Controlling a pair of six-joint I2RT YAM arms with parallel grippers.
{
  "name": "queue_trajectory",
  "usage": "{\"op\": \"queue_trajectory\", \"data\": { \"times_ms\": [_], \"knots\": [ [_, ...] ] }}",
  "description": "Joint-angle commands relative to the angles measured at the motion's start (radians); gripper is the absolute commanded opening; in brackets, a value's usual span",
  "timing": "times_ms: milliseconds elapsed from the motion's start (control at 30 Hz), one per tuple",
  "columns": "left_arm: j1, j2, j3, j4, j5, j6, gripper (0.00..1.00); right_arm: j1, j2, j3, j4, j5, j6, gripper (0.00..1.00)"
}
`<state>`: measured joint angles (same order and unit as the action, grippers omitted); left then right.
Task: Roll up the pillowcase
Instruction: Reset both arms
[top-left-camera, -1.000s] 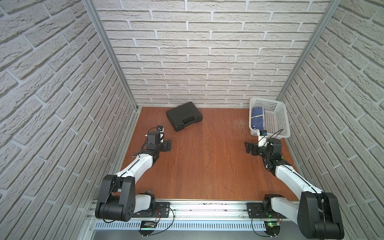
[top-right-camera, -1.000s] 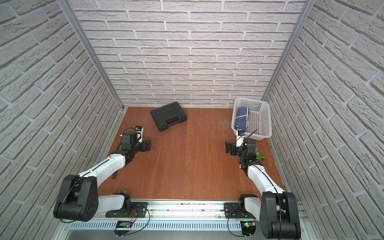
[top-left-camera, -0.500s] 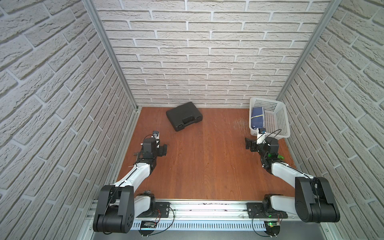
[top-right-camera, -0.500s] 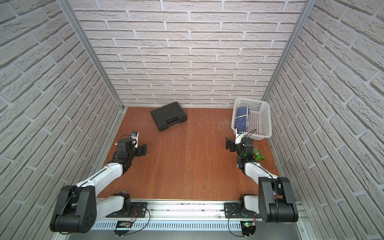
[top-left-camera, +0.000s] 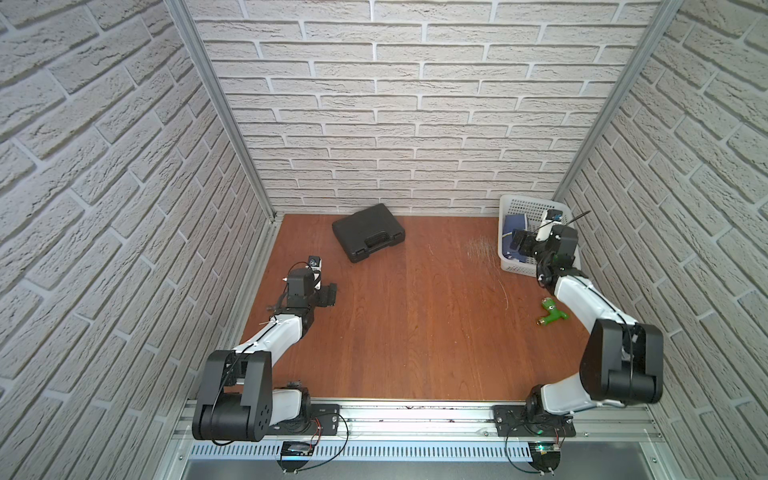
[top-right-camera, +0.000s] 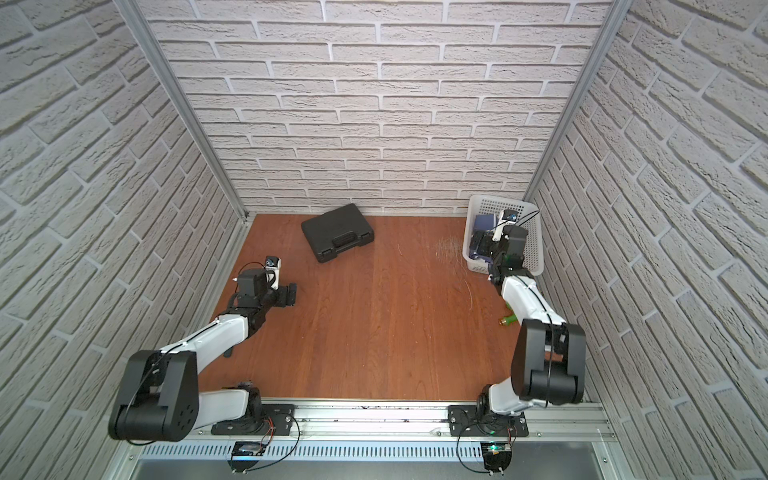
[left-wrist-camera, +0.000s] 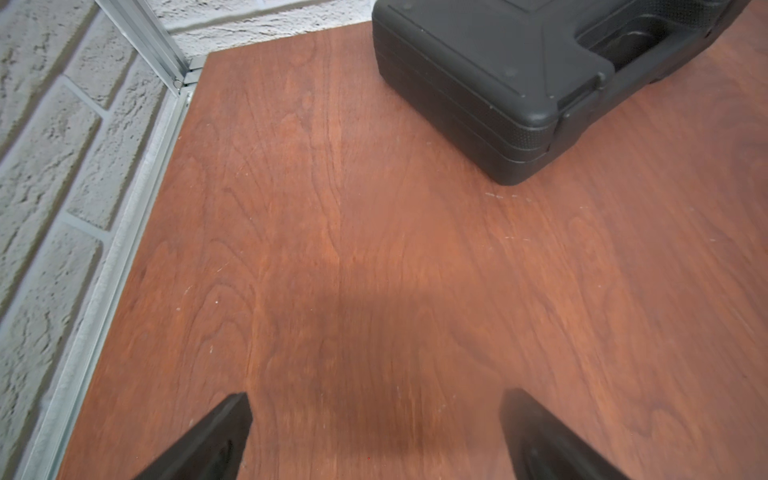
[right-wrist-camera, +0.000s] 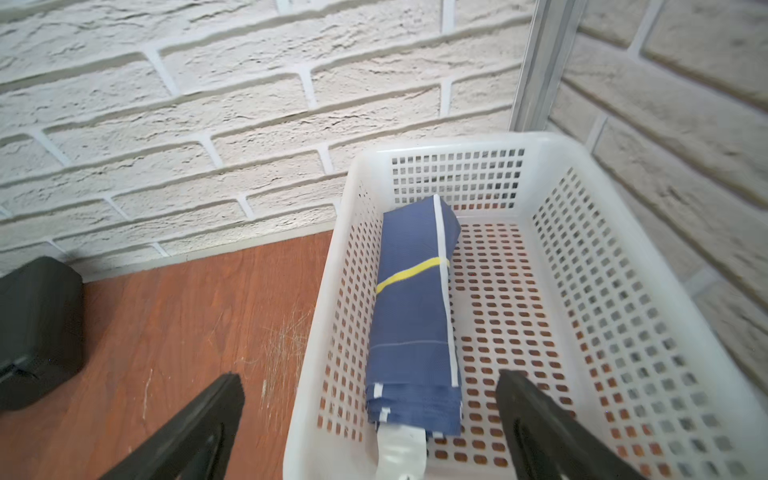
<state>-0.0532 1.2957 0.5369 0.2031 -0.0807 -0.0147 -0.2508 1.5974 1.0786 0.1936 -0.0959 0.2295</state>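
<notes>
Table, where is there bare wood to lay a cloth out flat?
Bare: the wide middle of the table, between the black case, the basket and the front rail. Crowded: the far right corner, where the open right pincer hangs over the basket with the pillowcase.

Pillowcase (right-wrist-camera: 411, 316) lay in basket (right-wrist-camera: 453, 143) along its left wall, basket in bench's (top-left-camera: 415, 324) far right corner, case (top-left-camera: 368, 231) at back left of centre, small fitting (top-left-camera: 552, 316) near right edge before basket, left claw (top-left-camera: 330, 294) before case, right claw (top-left-camera: 519, 245) over basket's near end
</notes>
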Motion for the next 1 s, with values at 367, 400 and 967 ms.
{"op": "queue_trajectory", "data": {
  "times_ms": [367, 400, 967],
  "knots": [
    [0.019, 0.026, 0.005, -0.003, 0.042, 0.019, 0.99, -0.091, 0.574, 0.648, -0.261, -0.367, 0.272, 0.95],
    [0.02, 0.031, 0.003, 0.001, 0.042, 0.019, 0.99, -0.092, 0.606, 0.687, -0.284, -0.383, 0.276, 0.95],
    [0.021, 0.155, 0.095, -0.045, 0.076, 0.042, 0.98, -0.12, 0.867, 0.994, -0.536, -0.255, 0.227, 0.9]
  ]
}}
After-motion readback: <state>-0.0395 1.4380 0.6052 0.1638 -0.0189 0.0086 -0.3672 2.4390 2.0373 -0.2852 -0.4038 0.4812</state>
